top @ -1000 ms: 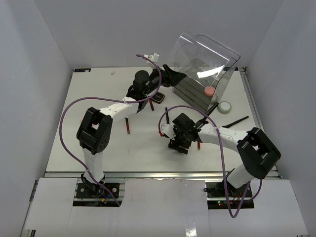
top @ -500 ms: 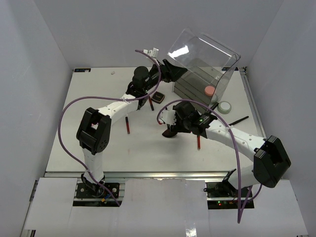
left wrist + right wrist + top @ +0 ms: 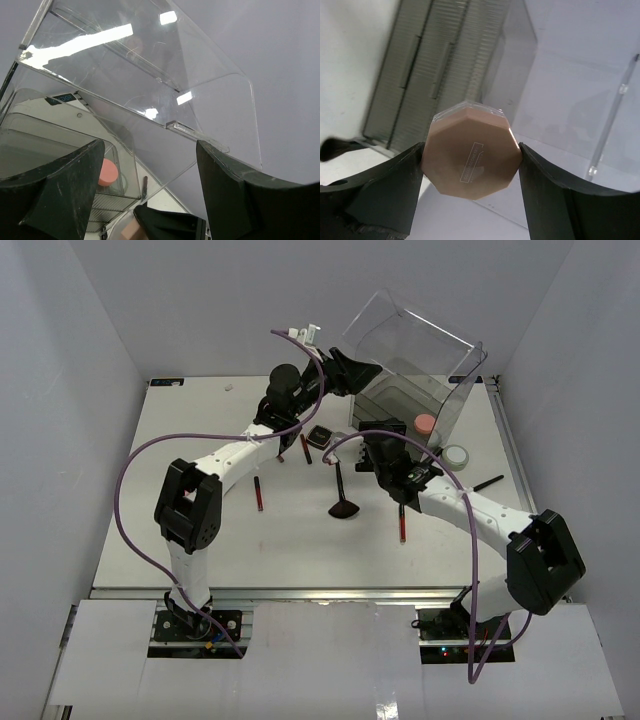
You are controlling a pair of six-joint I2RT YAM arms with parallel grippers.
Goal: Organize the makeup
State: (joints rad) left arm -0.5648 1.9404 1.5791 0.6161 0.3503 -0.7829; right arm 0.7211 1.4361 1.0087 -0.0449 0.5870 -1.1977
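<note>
Puff tight in right gripper

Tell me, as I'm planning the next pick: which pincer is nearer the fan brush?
Right. The right pincer, holding the puff, is just behind-right of the brush; the left pincer is farther back at the box lid.

Figure: white worktop enclosed on three sides by plain pale grey walls. An aluminium rail borders its near edge. Illumination is even and diffuse.
</note>
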